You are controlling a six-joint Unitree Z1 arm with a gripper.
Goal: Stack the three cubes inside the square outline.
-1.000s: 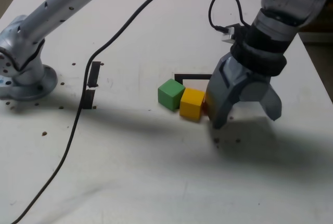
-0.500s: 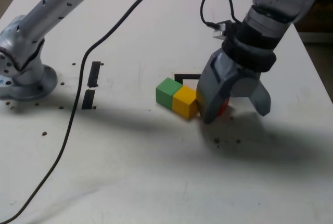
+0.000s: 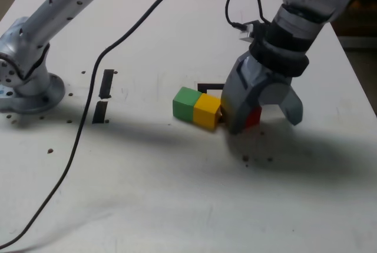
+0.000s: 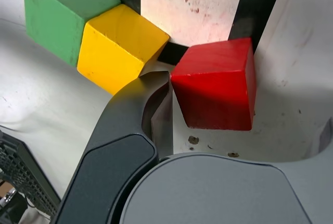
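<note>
End effector (image 3: 262,117): jaws spread wide, straddling red cube (image 4: 216,84), apparently not gripping. Red cube: on table (image 3: 177,194), at square outline's (image 4: 257,5) corner. Yellow cube (image 3: 207,110) touches green cube (image 3: 186,103), just beside outline

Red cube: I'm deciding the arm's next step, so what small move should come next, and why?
Probably shut the tool on the red cube: its jaws stand open with the cube between them, and the cube sits only on the square outline's corner, not inside.
</note>
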